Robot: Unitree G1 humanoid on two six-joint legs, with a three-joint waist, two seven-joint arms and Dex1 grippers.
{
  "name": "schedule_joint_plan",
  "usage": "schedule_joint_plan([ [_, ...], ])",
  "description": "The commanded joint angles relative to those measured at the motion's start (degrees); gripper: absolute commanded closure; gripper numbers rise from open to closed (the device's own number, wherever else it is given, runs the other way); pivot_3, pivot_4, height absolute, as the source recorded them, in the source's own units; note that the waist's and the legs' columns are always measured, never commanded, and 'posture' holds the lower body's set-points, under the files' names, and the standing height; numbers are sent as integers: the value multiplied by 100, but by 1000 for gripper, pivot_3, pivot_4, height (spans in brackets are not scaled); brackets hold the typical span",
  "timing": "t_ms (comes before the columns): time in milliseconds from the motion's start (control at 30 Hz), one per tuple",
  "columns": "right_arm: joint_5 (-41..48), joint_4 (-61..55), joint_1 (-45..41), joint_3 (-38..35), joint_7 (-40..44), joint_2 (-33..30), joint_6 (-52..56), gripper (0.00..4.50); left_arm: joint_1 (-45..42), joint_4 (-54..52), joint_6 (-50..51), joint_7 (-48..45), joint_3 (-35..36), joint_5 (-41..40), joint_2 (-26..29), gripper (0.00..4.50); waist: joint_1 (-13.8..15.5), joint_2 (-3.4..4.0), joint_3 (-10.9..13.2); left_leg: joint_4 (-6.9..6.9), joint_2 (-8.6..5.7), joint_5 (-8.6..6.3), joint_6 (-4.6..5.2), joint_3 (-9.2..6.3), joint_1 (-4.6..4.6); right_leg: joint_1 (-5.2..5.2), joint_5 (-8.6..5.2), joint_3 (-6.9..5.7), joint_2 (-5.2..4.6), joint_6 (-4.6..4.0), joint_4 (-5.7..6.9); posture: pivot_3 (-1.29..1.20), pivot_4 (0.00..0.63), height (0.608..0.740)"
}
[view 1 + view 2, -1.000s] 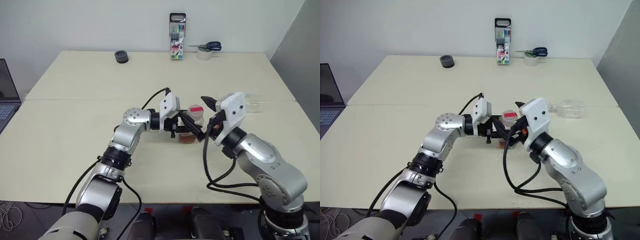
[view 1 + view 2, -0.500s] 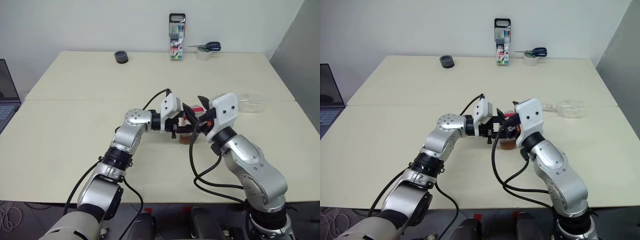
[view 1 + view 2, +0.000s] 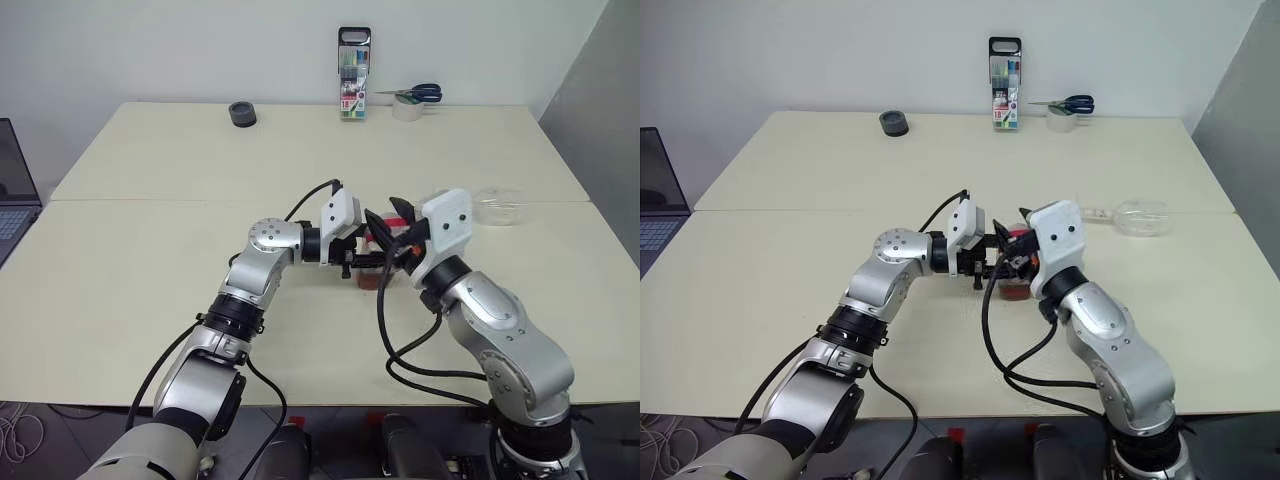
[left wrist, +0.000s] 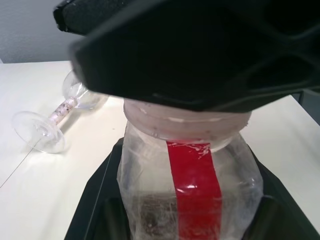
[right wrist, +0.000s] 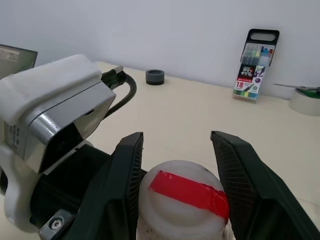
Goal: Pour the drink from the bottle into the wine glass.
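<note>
Right jaws apparently clamp bottle cap.

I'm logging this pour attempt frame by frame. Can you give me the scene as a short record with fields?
bottle: upright, body clamped by left end effector
cap: white top with red strip, on; right end effector fingers on either side of it
wine glass: lying on its side, on the robot's right
drink: reddish-brown, low in bottle
table rear: marker case, scissors
</note>
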Motion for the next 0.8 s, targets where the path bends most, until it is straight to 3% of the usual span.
schedule_joint_plan([
  [33,566,457,-159,-169,1476,-632,-445,2665,-169,-128,-207,-42,164,-73,11,2631,-2,0,0,1,-1,-1,2,1,0,1,0,0,0,0,0,0,150,740],
  [200,1267,1606,-1038,-473,3476,-1708,-673,2665,-206,-116,-280,-127,165,-60,37,2632,-21,0,0,3,0,-4,8,2,2,3,0,-2,2,0,0,0,150,740],
  [300,1521,1938,-1329,-474,3983,-2030,-490,2665,-196,-130,-296,-139,177,-57,48,2644,-20,0,0,2,2,-5,9,0,2,3,0,-4,3,-1,1,0,150,740],
  [400,1601,1967,-1374,-592,3920,-2040,-425,2665,-134,-218,-272,-78,202,-60,56,2659,-18,-1,1,3,1,-5,9,1,0,3,0,-2,0,-1,-1,0,150,740],
  [433,1606,1945,-1375,-703,3784,-1978,-455,1934,-111,-249,-253,-57,210,-66,61,2659,-17,-1,1,3,1,-5,8,0,-1,3,0,-3,-2,-1,-1,0,150,740],
  [633,1828,1352,-1281,-1305,3001,-1777,-200,23,4,-394,-193,-19,210,-93,95,2667,-5,-1,1,5,1,-4,8,0,-2,1,0,-1,-2,-1,1,0,150,740],
  [800,2080,371,-833,-1375,2193,-1521,257,0,11,-403,-128,-42,227,-121,89,2667,8,-1,1,4,2,-4,6,-4,-5,1,0,-4,-2,-1,0,0,150,740],
])
